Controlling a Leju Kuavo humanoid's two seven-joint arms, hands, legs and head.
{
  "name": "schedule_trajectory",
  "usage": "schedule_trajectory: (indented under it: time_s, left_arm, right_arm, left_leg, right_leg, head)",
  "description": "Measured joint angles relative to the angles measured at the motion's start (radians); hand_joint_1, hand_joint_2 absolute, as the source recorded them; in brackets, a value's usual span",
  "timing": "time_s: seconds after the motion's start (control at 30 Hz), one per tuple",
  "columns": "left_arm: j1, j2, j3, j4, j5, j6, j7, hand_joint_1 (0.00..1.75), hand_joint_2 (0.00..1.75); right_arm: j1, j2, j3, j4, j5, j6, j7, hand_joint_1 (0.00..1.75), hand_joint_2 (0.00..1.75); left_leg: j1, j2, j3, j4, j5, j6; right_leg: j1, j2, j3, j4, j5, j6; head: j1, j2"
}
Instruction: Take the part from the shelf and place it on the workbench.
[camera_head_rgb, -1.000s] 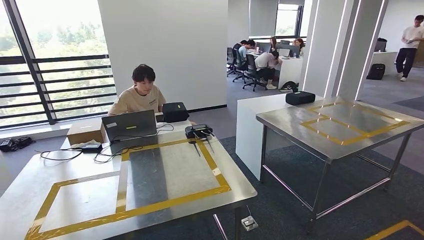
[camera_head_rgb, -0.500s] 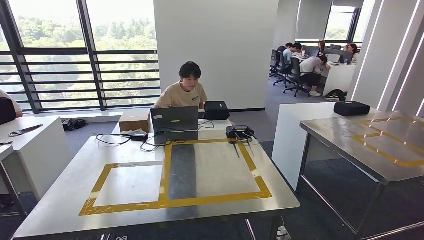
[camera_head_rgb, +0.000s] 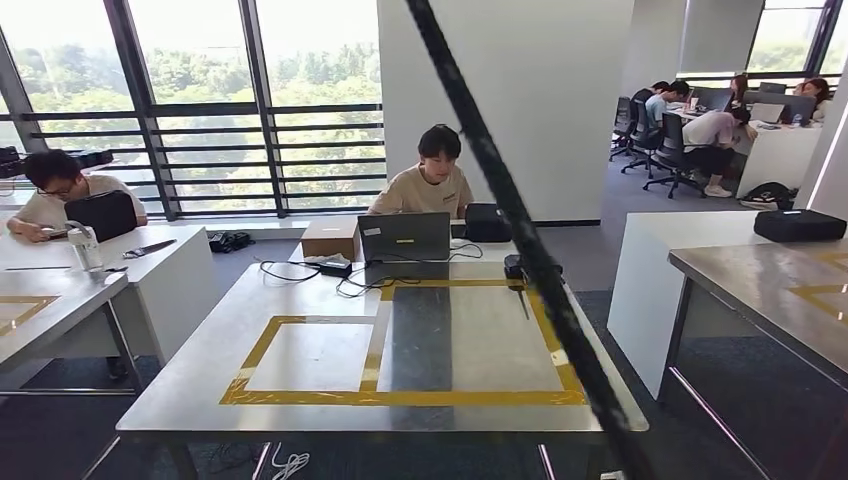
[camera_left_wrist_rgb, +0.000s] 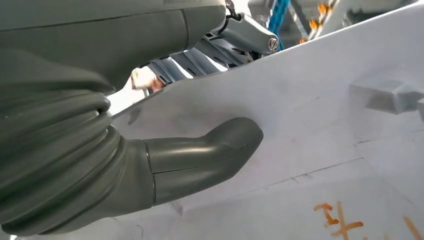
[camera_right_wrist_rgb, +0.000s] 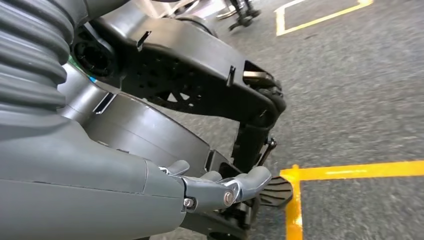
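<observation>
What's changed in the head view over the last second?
The whole picture has shifted, so the camera turned left; the things did not move. The taped steel workbench now sits centred, the second steel table has slid to the right edge, and a white desk with a second seated person has come into view at left. The person at the laptop stays seated.

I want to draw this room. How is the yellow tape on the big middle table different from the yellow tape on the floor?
The tape on the table makes a closed rectangle split into two boxes; the floor tape shows just a few corners. The table tape lies on shiny metal; the floor tape lies on rough grey carpet. The table tape looks thin from far away; the floor tape looks thick up close. Both are straight yellow strips.
</observation>
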Motion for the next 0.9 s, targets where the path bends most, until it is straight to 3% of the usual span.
schedule_trajectory:
  time_s: [0.03,0.1,0.17,0.27,0.33,0.4,0.43,0.47,0.5,0.53,0.6,0.63,0.7,0.8,0.87,0.9]
  left_arm:
    - [0.0,0.0,0.0,0.001,0.001,0.001,0.001,1.75,1.75]
    - [-0.004,0.001,0.002,0.004,0.014,0.009,0.006,1.75,1.75]
    - [-0.013,0.007,0.008,0.017,0.04,0.019,0.009,1.75,1.75]
    - [-0.022,0.017,0.02,0.044,0.06,0.023,0.002,1.75,1.75]
    - [-0.033,0.019,0.024,0.056,0.061,0.024,-0.002,1.75,1.75]
    - [-0.045,0.019,0.025,0.066,0.061,0.024,-0.003,1.75,1.75]
    - [-0.049,0.019,0.025,0.071,0.061,0.024,-0.002,1.75,1.75]
    - [-0.052,0.019,0.025,0.078,0.061,0.024,-0.002,1.75,1.75]
    - [-0.056,0.019,0.025,0.084,0.06,0.023,-0.001,1.75,1.75]
    - [-0.061,0.018,0.025,0.091,0.06,0.023,0.001,1.75,1.75]
    - [-0.072,0.018,0.024,0.103,0.058,0.022,0.003,1.75,1.75]
    - [-0.077,0.018,0.024,0.109,0.057,0.022,0.003,1.75,1.75]
    - [-0.083,0.019,0.024,0.119,0.055,0.022,0.004,1.75,1.75]
    - [-0.085,0.022,0.023,0.129,0.054,0.02,0.004,1.75,1.75]
    - [-0.089,0.025,0.023,0.134,0.054,0.019,0.002,1.75,1.75]
    - [-0.09,0.026,0.022,0.138,0.054,0.019,0.002,1.75,1.75]
  right_arm:
    - [-0.001,0.0,0.0,0.0,-0.001,-0.001,0.0,0.0,1.75]
    - [-0.004,0.0,-0.002,0.0,-0.013,-0.008,0.005,0.0,1.75]
    - [-0.008,0.001,-0.009,0.0,-0.031,-0.02,0.013,0.0,1.75]
    - [-0.011,0.003,-0.017,0.0,-0.041,-0.029,0.018,0.0,1.75]
    - [-0.012,0.003,-0.018,0.0,-0.042,-0.03,0.018,0.0,1.75]
    - [-0.01,0.003,-0.019,0.0,-0.042,-0.031,0.018,0.0,1.75]
    - [-0.007,0.003,-0.019,0.0,-0.042,-0.031,0.019,0.0,1.75]
    - [-0.005,0.003,-0.02,0.0,-0.042,-0.031,0.019,0.0,1.75]
    - [-0.003,0.003,-0.02,0.0,-0.042,-0.031,0.02,0.0,1.75]
    - [-0.003,0.003,-0.021,0.0,-0.042,-0.031,0.019,0.0,1.75]
    - [-0.003,0.003,-0.023,0.0,-0.043,-0.03,0.019,0.0,1.75]
    - [-0.004,0.003,-0.023,0.0,-0.043,-0.03,0.019,0.0,1.75]
    - [-0.004,0.003,-0.023,0.0,-0.043,-0.03,0.02,0.0,1.75]
    - [-0.004,0.003,-0.024,0.0,-0.045,-0.032,0.023,0.0,1.75]
    - [-0.005,0.003,-0.026,0.0,-0.046,-0.033,0.025,0.0,1.75]
    - [-0.005,0.004,-0.027,0.0,-0.046,-0.033,0.026,0.0,1.75]
  left_leg:
    - [0.0,0.003,0.026,-0.036,0.021,0.001]
    - [-0.002,0.016,0.109,-0.165,0.066,0.006]
    - [-0.007,0.024,0.156,-0.246,0.078,0.02]
    - [-0.009,0.016,0.159,-0.258,0.074,0.041]
    - [-0.003,0.011,0.161,-0.262,0.076,0.052]
    - [-0.002,0.008,0.162,-0.263,0.075,0.061]
    - [-0.002,0.005,0.161,-0.263,0.074,0.063]
    - [-0.002,0.001,0.162,-0.262,0.072,0.064]
    - [-0.002,-0.004,0.163,-0.261,0.07,0.063]
    - [-0.002,-0.009,0.166,-0.261,0.068,0.061]
    - [-0.001,-0.018,0.173,-0.259,0.062,0.054]
    - [-0.002,-0.021,0.174,-0.258,0.058,0.049]
    - [-0.003,-0.026,0.175,-0.26,0.053,0.036]
    - [0.0,-0.023,0.18,-0.26,0.044,0.017]
    - [0.0,-0.011,0.152,-0.193,0.017,0.01]
    - [0.0,-0.006,0.115,-0.129,-0.005,0.009]
  right_leg:
    - [0.0,-0.011,0.0,0.001,-0.001,0.001]
    - [0.002,-0.029,0.0,0.005,-0.006,0.008]
    - [0.007,-0.04,-0.002,0.009,-0.01,0.017]
    - [0.007,-0.042,-0.001,0.011,-0.015,0.033]
    - [0.004,-0.003,-0.019,0.053,-0.039,0.045]
    - [-0.001,0.039,-0.081,0.17,-0.092,0.053]
    - [-0.002,0.046,-0.119,0.236,-0.114,0.055]
    - [-0.004,0.048,-0.149,0.283,-0.121,0.056]
    - [-0.005,0.048,-0.162,0.292,-0.108,0.056]
    - [-0.007,0.048,-0.156,0.262,-0.077,0.056]
    - [-0.009,0.052,-0.106,0.129,0.001,0.052]
    - [-0.008,0.055,-0.082,0.072,0.023,0.05]
    - [-0.005,0.058,-0.064,0.024,0.026,0.042]
    - [-0.005,0.055,-0.049,0.014,0.021,0.022]
    - [-0.008,0.053,-0.027,0.006,0.016,0.008]
    - [-0.007,0.051,-0.019,0.005,0.011,0.003]
  head:
    - [0.0,0.0]
    - [0.0,0.0]
    - [0.002,0.0]
    - [0.004,0.0]
    - [0.005,0.0]
    - [0.007,0.0]
    - [0.008,0.0]
    - [0.008,0.0]
    - [0.008,0.0]
    - [0.008,0.0]
    - [0.009,0.0]
    - [0.009,0.0]
    - [0.008,0.0]
    - [0.007,0.0]
    - [0.005,0.0]
    - [0.004,0.0]
